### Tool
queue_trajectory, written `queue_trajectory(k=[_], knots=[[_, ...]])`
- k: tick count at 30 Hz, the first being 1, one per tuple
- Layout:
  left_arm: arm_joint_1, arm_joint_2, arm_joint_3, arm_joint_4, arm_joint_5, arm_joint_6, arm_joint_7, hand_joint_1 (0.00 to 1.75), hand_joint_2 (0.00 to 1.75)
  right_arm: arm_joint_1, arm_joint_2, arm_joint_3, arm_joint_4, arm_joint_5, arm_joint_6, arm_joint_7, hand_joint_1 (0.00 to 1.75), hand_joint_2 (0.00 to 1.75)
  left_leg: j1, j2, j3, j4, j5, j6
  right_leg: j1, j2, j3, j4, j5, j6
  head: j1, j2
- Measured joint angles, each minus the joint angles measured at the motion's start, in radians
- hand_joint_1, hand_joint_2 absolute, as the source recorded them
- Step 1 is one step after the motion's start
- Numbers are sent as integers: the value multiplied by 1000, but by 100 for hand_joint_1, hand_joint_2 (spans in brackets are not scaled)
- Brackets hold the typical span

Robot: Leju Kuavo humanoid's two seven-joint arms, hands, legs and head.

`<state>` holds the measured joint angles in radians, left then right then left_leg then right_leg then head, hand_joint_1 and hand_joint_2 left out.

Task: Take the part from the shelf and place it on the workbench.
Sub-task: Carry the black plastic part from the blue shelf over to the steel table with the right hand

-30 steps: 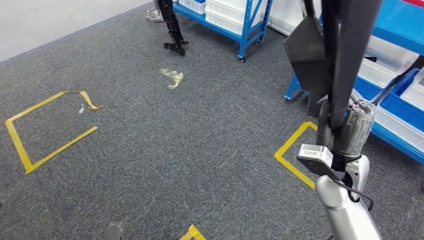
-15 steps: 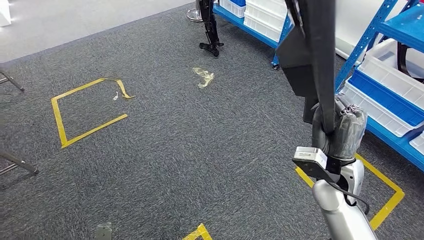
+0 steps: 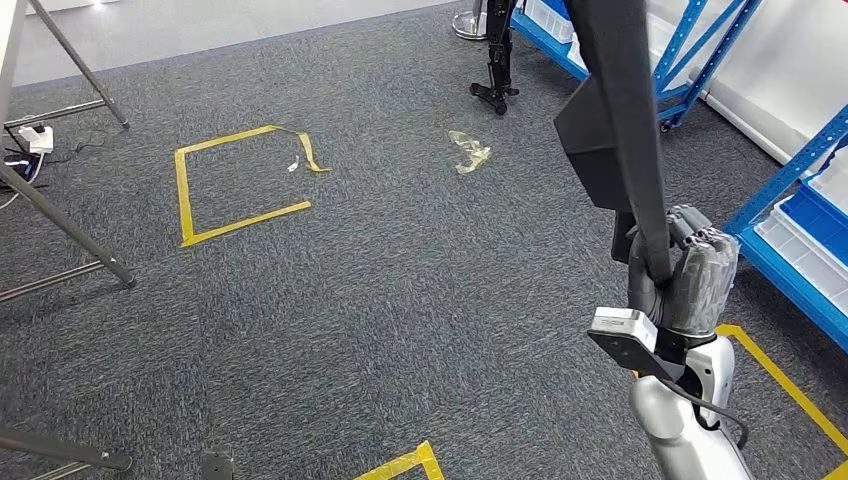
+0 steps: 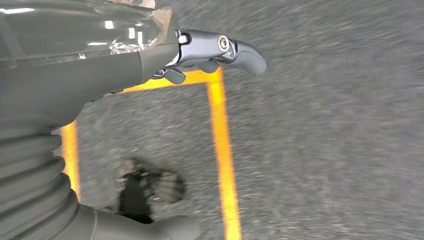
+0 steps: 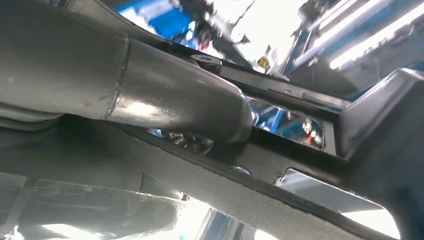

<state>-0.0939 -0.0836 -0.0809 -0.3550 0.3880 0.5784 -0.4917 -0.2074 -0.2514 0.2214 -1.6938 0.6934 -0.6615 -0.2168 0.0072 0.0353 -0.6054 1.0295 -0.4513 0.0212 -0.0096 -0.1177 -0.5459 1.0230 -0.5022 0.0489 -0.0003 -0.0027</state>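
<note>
The right hand (image 3: 690, 275), raised at chest height, grips a long black part (image 3: 625, 120) near its lower end; the part stands nearly upright and runs past the top of the head view. It looks rigid and light, probably plastic trim with a wider flap partway up. Held so low, its length will likely make it sway, so a grip nearer the middle would steady it. The left hand (image 4: 210, 52) hangs over the carpet (image 3: 400, 280) with its fingers (image 4: 240, 50) loosely extended, holding nothing. Yellow tape squares (image 3: 235, 185) mark the floor. Blue shelves (image 3: 790, 240) stand close on the right, metal stand legs (image 3: 70, 225) on the left, and a scrap of clear wrapping (image 3: 468, 150) lies ahead. A table edge is in sight at the top left.
</note>
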Motion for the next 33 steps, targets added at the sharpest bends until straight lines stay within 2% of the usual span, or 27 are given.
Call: queue_trajectory(k=[1,3,5,6,7,8,9,10,11,12,14,15,16,18,20,21,22,23,25,26,27,29,30,31,32,33], knots=[[0,0,-4,2,-6,-18,15,0,175,4,0,0,0,-4,-1,-1,175,0,0,-12,0,-3,4,9,-4,24,-12,26,-15,1,1,0],[-2,2,-15,4,-20,-45,40,0,175,13,1,0,-1,-9,-3,-4,175,0,1,-37,-3,-5,9,21,-7,86,-67,137,-64,-4,5,0],[-3,3,-28,6,-30,-61,59,0,175,23,1,2,-1,-10,-5,-4,175,0,-1,-66,-7,-5,11,26,-5,110,-131,259,-101,-6,7,0],[-3,4,-33,7,-32,-65,66,0,175,27,2,3,-1,-10,-6,-4,175,0,-2,-81,-7,-5,12,27,-4,114,-145,280,-100,-3,7,0],[-3,6,-37,8,-34,-67,71,0,175,30,3,4,-1,-10,-6,-4,175,0,-3,-96,-7,-4,13,27,-4,117,-138,257,-82,3,7,0],[-3,8,-40,9,-39,-69,75,0,175,32,4,4,-1,-10,-7,-4,175,0,-4,-111,-6,-4,13,27,-4,124,-112,198,-53,9,7,0],[-3,10,-44,10,-47,-72,82,0,175,32,4,5,-1,-11,-8,-4,175,0,-4,-125,-6,-4,14,25,-6,143,-79,123,-24,12,7,0],[-4,12,-51,10,-60,-74,92,0,175,33,6,5,-1,-14,-8,-4,175,0,-5,-139,-7,-3,15,22,-6,158,-49,59,-1,11,7,0],[-5,14,-60,10,-77,-79,104,0,175,35,8,5,-1,-18,-8,-5,175,0,-6,-150,-9,-3,17,17,-5,170,-29,19,13,7,6,0],[-5,18,-71,11,-96,-83,119,0,175,37,12,6,-1,-23,-8,-6,175,0,-7,-160,-13,-3,19,12,-3,175,-22,3,17,0,6,0],[-5,27,-93,11,-127,-89,142,0,175,40,27,10,0,-29,-6,-9,175,0,-5,-171,-22,-5,23,1,-2,156,-21,1,22,-14,5,0],[-4,31,-102,12,-135,-90,150,0,175,40,35,13,0,-31,-4,-11,175,0,-6,-157,-27,0,19,-4,-4,146,-21,-2,25,-22,5,0],[-4,35,-109,12,-140,-90,154,0,175,38,42,15,1,-31,-3,-13,175,0,-7,-131,-39,19,5,-8,-8,136,-20,-5,27,-30,2,0],[-6,39,-118,12,-144,-90,159,0,175,36,51,20,2,-32,2,-15,175,0,-7,-70,-87,117,-51,-16,-8,113,-20,-8,28,-44,-3,0],[-8,42,-126,12,-145,-91,161,0,175,35,57,23,4,-31,11,-15,175,0,-3,-50,-147,242,-102,-24,-5,85,-20,-8,26,-49,-5,0],[-7,42,-128,12,-144,-91,162,0,175,34,58,25,6,-30,18,-15,175,0,-1,-48,-162,272,-107,-27,-4,72,-20,-7,25,-49,-6,0],[-6,42,-128,12,-142,-90,163,0,175,33,60,27,9,-30,25,-15,175,0,1,-44,-156,261,-92,-29,-3,59,-20,-7,24,-50,-6,0],[-5,43,-128,12,-140,-89,163,0,175,29,61,28,11,-29,33,-15,175,0,3,-35,-130,212,-64,-29,-3,46,-19,-7,23,-49,-6,0],[-7,41,-128,12,-134,-89,163,0,175,17,63,33,16,-25,50,-14,175,0,-1,9,-53,73,-11,-25,2,25,-16,-6,19,-45,-6,0],[-8,40,-128,12,-131,-90,163,0,175,9,62,35,19,-23,58,-14,175,0,-4,26,-27,25,3,-20,6,15,-15,-5,17,-41,-4,0],[-8,37,-128,12,-129,-91,162,0,175,0,61,38,23,-20,66,-14,175,0,-8,34,-16,1,6,-15,10,6,-13,-4,14,-36,-3,0],[-7,32,-128,13,-124,-96,161,0,175,-16,60,45,30,-15,77,-14,175,0,-14,13,-15,-5,7,-2,12,-15,-10,-5,11,-27,1,0],[-6,28,-128,13,-124,-99,160,0,175,-23,58,48,33,-14,80,-14,175,0,-13,2,-12,-9,10,4,10,-10,-9,-2,7,-22,1,0],[-5,24,-128,14,-124,-100,160,0,175,-28,56,52,35,-12,82,-14,175,0,-11,-10,-8,-13,14,11,7,11,-15,14,-4,-18,1,0],[-6,19,-128,14,-124,-101,159,0,175,-31,51,54,37,-11,82,-14,175,0,-7,-22,-4,-17,17,18,5,41,-29,48,-23,-18,2,0],[-7,14,-129,14,-124,-102,159,0,175,-32,45,56,40,-12,82,-14,175,0,-4,-35,-4,-18,20,23,1,76,-56,105,-49,-19,4,0]])
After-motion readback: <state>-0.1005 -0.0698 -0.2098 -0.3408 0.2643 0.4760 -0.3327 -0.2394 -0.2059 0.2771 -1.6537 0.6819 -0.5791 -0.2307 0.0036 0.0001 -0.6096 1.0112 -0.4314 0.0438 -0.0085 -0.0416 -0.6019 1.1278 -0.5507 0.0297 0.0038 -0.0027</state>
